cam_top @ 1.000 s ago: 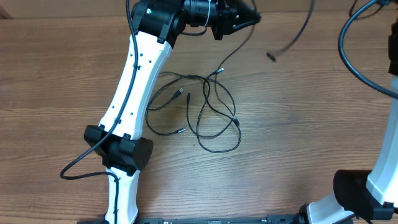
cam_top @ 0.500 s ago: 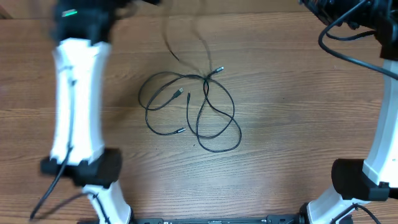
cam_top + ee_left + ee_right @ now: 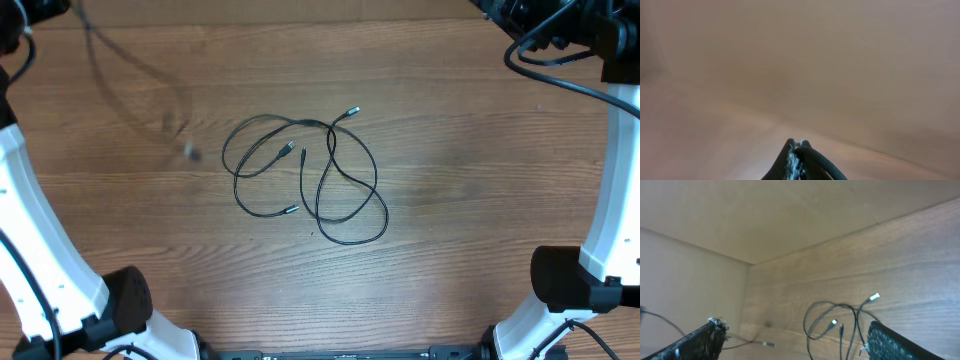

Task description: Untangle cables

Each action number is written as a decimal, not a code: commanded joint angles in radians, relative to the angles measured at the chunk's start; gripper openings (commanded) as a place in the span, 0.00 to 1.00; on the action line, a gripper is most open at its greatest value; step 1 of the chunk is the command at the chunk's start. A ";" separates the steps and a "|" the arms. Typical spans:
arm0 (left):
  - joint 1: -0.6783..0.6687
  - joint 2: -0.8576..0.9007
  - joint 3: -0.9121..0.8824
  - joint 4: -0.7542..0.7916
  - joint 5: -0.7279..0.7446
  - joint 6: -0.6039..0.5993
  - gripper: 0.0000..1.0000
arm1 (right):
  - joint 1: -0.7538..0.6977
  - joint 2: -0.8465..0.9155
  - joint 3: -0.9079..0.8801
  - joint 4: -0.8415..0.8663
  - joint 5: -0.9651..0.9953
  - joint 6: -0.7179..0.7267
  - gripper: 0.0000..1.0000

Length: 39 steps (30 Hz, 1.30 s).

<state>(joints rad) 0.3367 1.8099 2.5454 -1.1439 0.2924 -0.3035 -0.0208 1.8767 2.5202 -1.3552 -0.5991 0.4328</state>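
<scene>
Thin black cables (image 3: 303,172) — looped, silver-tipped — on grained wood table (image 3: 480,180).

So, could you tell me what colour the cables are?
Black cables, silver tips; clearest overhead.

Cables (image 3: 303,170) on table (image 3: 470,200), centre; left arm (image 3: 25,230) at left edge, right arm (image 3: 615,190) at right edge.
</scene>
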 commanded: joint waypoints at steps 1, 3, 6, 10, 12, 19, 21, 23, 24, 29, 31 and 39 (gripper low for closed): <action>0.042 0.049 -0.006 -0.077 -0.411 -0.167 0.04 | -0.005 0.000 0.005 -0.019 0.015 -0.049 0.89; 0.069 0.075 -0.006 -0.116 -0.488 -0.222 0.04 | -0.005 0.000 0.005 -0.035 0.037 -0.049 0.89; 0.122 0.118 -0.006 -0.174 -0.541 -0.312 0.04 | -0.005 0.000 0.005 -0.055 0.049 -0.050 0.89; 0.190 0.179 -0.006 -0.253 -0.543 -0.452 0.04 | -0.005 0.000 0.005 -0.073 0.049 -0.072 0.89; 0.208 0.212 -0.006 -0.278 -0.543 -0.471 0.04 | -0.005 0.000 0.005 -0.077 0.048 -0.088 0.89; 0.215 0.348 -0.006 -0.327 -0.585 -0.414 1.00 | -0.005 0.000 0.005 -0.100 0.048 -0.116 0.89; 0.215 0.383 -0.006 -0.328 -0.552 -0.344 0.99 | -0.005 0.000 0.005 -0.108 0.049 -0.129 0.89; 0.215 0.391 -0.006 -0.332 -0.536 -0.331 1.00 | -0.005 0.000 0.005 -0.114 0.049 -0.129 0.89; 0.215 0.391 -0.006 -0.330 -0.528 -0.332 1.00 | -0.005 0.000 0.005 -0.114 0.049 -0.132 0.89; 0.214 0.342 -0.001 -0.279 -0.359 -0.285 1.00 | -0.005 0.000 0.005 -0.114 0.049 -0.153 0.89; 0.207 0.320 -0.001 -0.261 -0.254 -0.229 0.99 | -0.005 0.000 0.005 -0.117 0.055 -0.154 0.89; 0.027 0.303 -0.026 -0.377 0.014 0.148 0.99 | -0.005 0.000 0.005 -0.143 0.114 -0.154 0.90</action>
<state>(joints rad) 0.4732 2.1441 2.5347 -1.4799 0.1875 -0.3790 -0.0208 1.8767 2.5202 -1.4929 -0.5262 0.2897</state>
